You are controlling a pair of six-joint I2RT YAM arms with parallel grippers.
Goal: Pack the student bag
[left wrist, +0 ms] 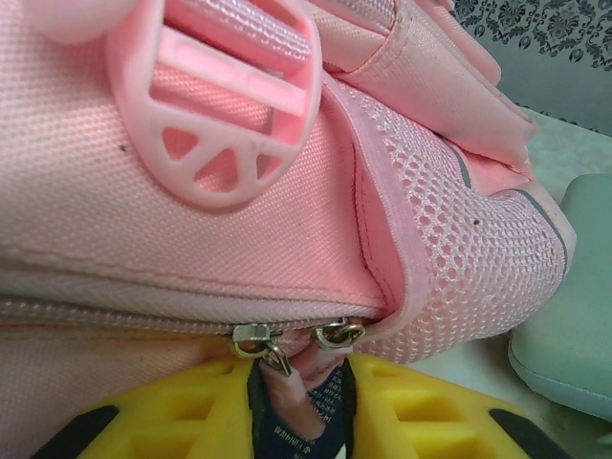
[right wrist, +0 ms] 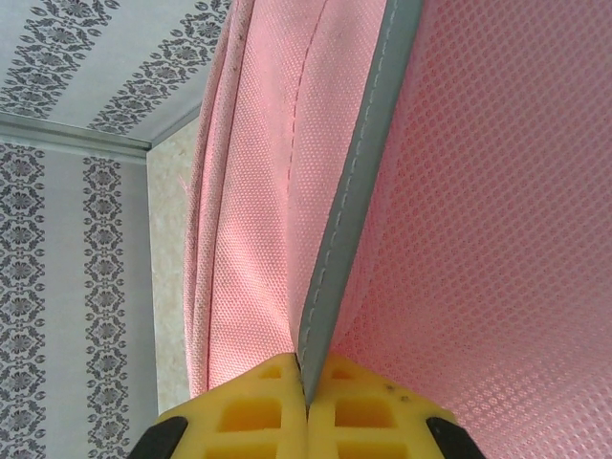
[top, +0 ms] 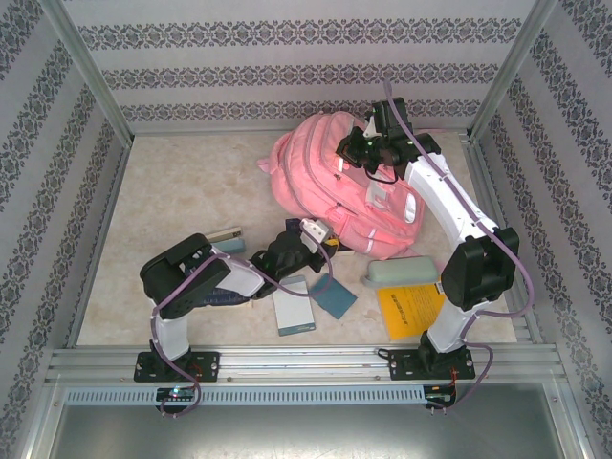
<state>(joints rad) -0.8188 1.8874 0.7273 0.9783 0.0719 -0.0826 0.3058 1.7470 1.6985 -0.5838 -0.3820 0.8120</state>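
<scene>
Beige marbled tabletop (top: 172, 191) carries the large pink fabric student bag (top: 316, 167), far centre. Right wrist view: my right tool (right wrist: 308, 402) clamped on its grey trim (right wrist: 354, 191). Left wrist view: my left tool (left wrist: 301, 411) narrow at metal zipper pulls (left wrist: 263, 339); whether it grips, I cannot tell.

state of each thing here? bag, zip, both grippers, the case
student bag: lying on the table
zip sliders: side by side, zip left of them shut
left gripper: narrow around the zip pull, grip unclear
right gripper: shut on the bag's grey trim
pale green case: flat on the table
</scene>
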